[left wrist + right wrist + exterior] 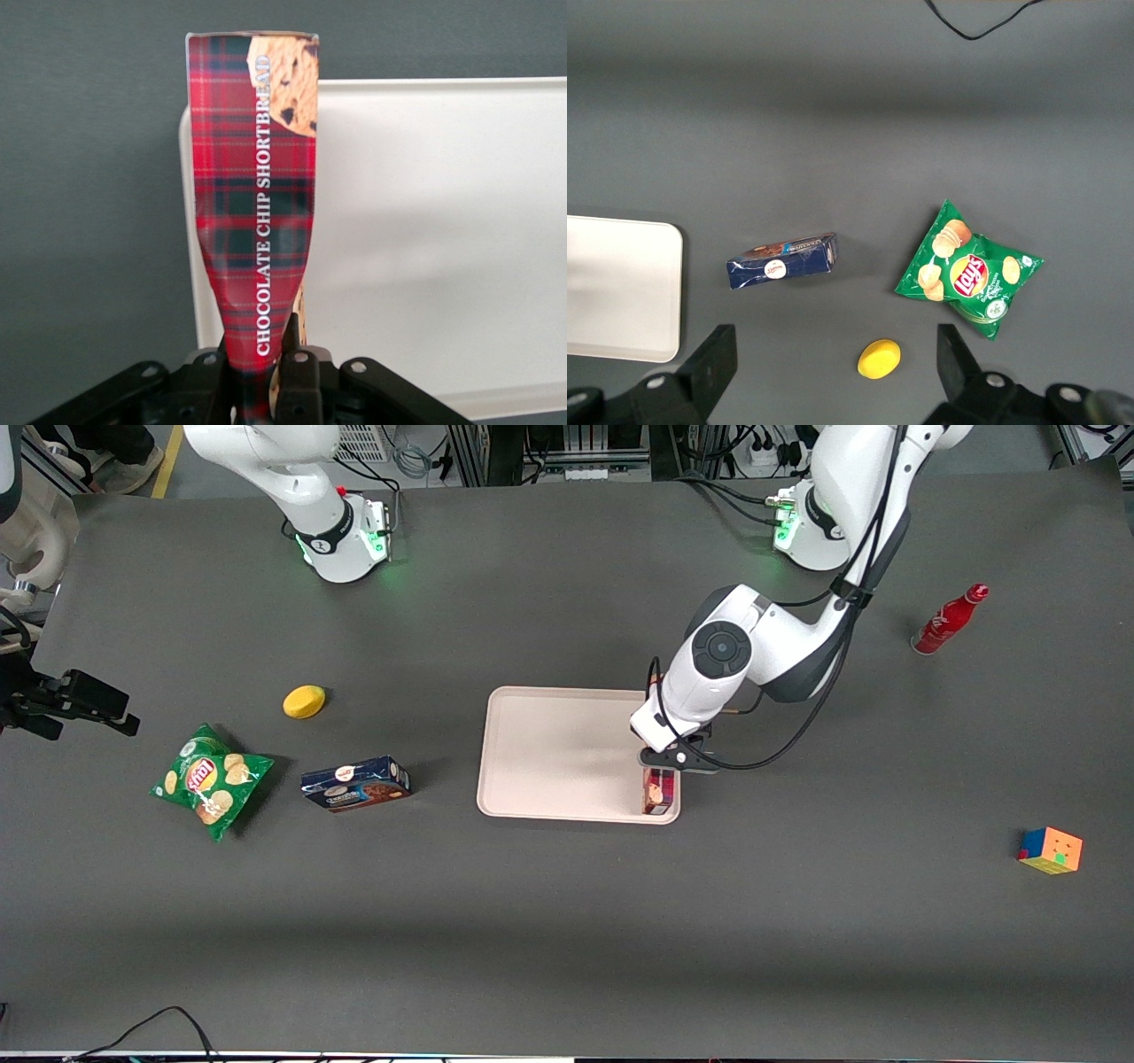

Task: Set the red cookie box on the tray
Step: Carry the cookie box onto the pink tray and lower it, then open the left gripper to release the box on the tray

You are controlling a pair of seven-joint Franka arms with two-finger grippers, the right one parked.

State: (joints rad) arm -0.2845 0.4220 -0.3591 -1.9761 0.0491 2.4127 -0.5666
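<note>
The box (252, 186) is a long, narrow cardboard carton in red plaid, and the gripper (263, 376) is pinching it near the middle, with the carton wall visibly pushed in between the fingers (290, 341). That dent suggests thin, light board with little crush resistance, so grip force should stay low; the contents are probably brittle. The printed surface looks smooth and may slip under a loose hold, and a hold near the middle leaves less free length to swing. A hold nearer an end would likely be less steady. In the front view the box (656, 792) sits over the tray (549, 753), along the short rim toward the working arm's end, its visible end near the corner nearest the camera. Whether it rests on the tray floor or hangs just above it cannot be told. In the wrist view the carton overlaps that rim, so part may overhang or ride on the raised edge. The tray floor toward the parked arm's end is bare and gives room to shift inward. The blue box (356, 784) lies well apart.
</note>
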